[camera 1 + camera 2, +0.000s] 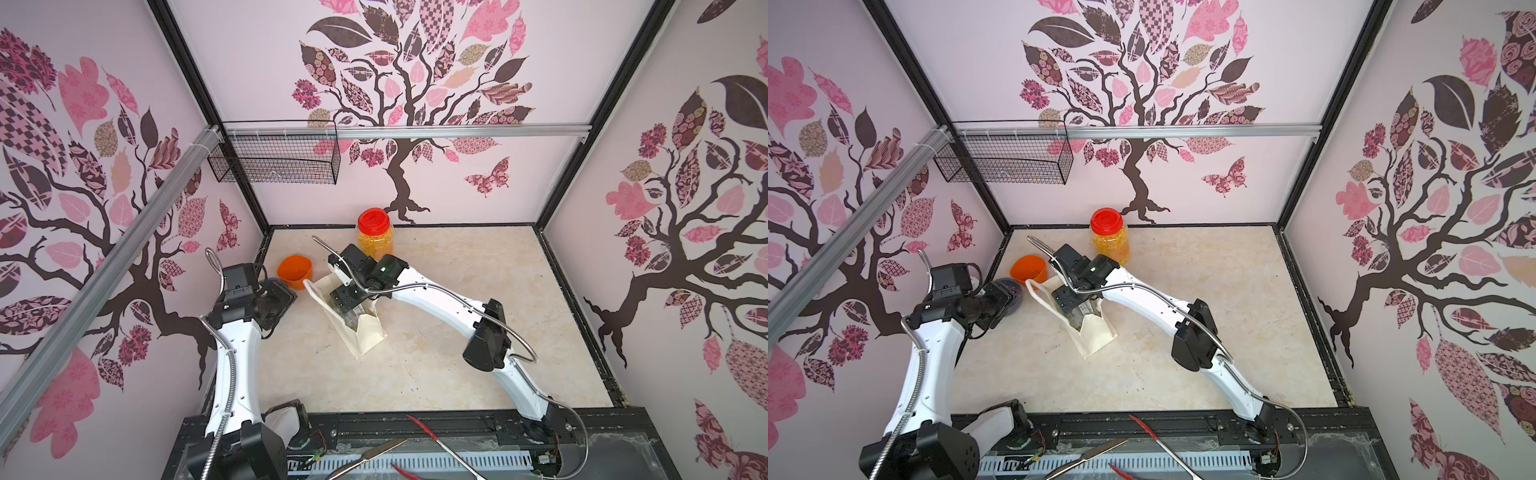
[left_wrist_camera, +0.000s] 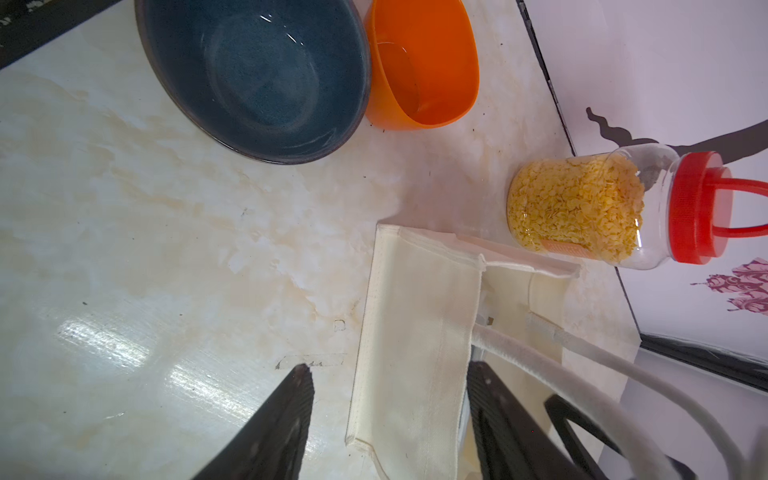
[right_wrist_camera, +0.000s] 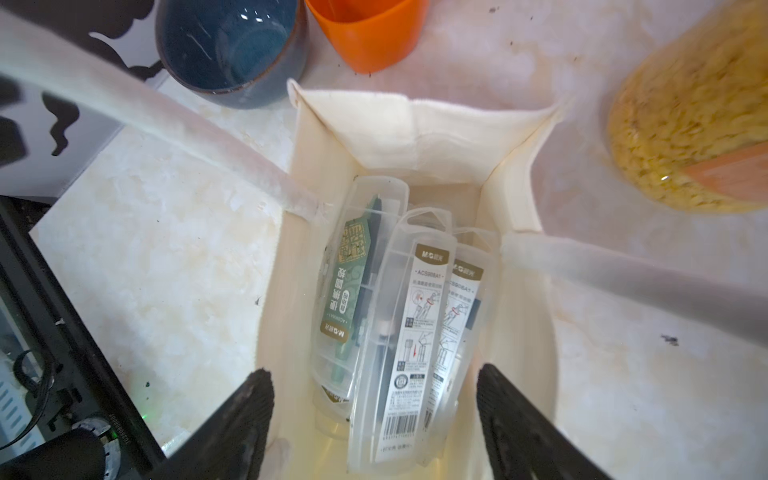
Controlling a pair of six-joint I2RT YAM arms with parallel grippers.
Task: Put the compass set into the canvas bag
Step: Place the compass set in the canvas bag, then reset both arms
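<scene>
Directly beneath the right claw, whose ribbed black fingers stand spread and grip nothing, the compass set lies inside the canvas bag. It is a long, round-ended case of clear hard plastic with a white printed label. Two similar cases lie beside it, one holding a green card. The bag is soft cream cloth, box-shaped, its mouth open. Fuzzy white handles arch past either finger. The left claw is spread too, with nothing between its fingers. Beyond both claws sit a glazed dark-blue bowl, a smooth orange cup and a clear jar of yellow flakes with a ribbed red lid. The tabletop is glossy cream marble-look. The walls carry a pink-and-brown tree print.
</scene>
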